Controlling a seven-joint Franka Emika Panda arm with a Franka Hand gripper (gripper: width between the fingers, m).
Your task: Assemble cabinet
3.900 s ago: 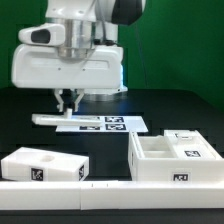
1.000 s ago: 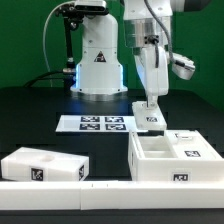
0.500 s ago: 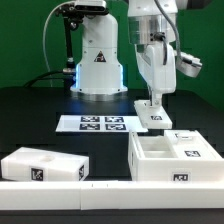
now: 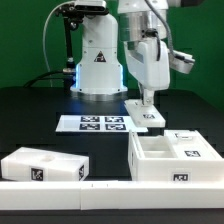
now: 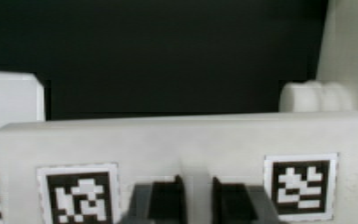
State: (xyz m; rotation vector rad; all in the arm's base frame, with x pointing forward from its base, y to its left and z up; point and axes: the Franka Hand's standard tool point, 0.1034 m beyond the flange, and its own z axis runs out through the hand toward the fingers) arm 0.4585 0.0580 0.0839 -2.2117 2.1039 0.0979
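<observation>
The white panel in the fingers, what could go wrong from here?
1. The fingers seem to pinch the white panel by its raised handle only, so it could tilt or slip while being carried.
2. The panel is right by the marker board and close to the cabinet box; a low move toward the box might clip its wall.

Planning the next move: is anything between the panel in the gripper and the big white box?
Nothing visible. The gripper is shut on the panel, just beyond the box in the exterior view, with open space between them. The marker board lies off toward the exterior view's left.
</observation>
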